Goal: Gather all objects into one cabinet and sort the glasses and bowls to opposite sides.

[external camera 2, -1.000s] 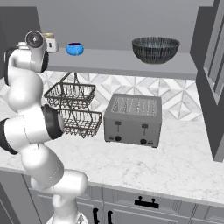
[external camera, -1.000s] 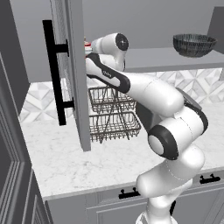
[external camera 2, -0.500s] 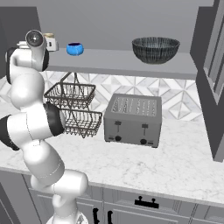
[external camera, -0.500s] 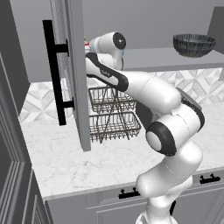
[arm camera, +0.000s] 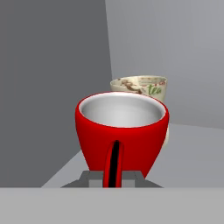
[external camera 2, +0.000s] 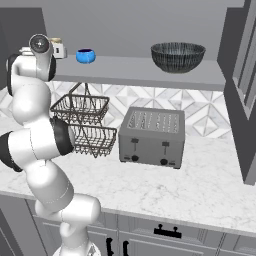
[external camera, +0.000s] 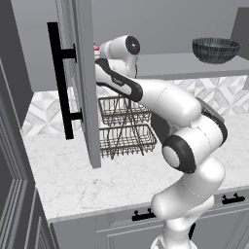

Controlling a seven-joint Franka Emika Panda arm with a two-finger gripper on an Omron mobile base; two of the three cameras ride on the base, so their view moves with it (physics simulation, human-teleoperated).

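1. Hand view: you see the red mug (arm camera: 121, 131) at centre frame, upright, with its handle toward the camera and its white inside showing. The gripper (arm camera: 112, 178) sits at bottom centre with its fingers closed narrowly on the mug's handle.
2. Just behind the mug, upper right of centre, stands the cream cup (arm camera: 144, 87) with printed lettering. Whether the two touch, you cannot tell.
3. Both stand on the grey shelf (arm camera: 192, 153) by the cabinet's left inner wall.
4. Right base view: the blue cup (external camera 2: 85, 55) stands in the upper left on the shelf (external camera 2: 135, 75), just right of the arm's wrist. The cream cup (external camera 2: 58, 47) peeks out beside the wrist.
5. The dark grey bowl (external camera 2: 177, 56) sits in the upper right of centre on the same shelf, well apart from the blue cup.
6. Below the shelf on the marble counter (external camera 2: 200, 185): a two-tier wire basket (external camera 2: 85, 125) at left and a grey toaster (external camera 2: 152, 136) at centre.
7. Left base view: the open cabinet door (external camera: 80, 82) with its black bar handle (external camera: 61, 80) fills the upper left; the bowl (external camera: 215, 49) is at upper right.
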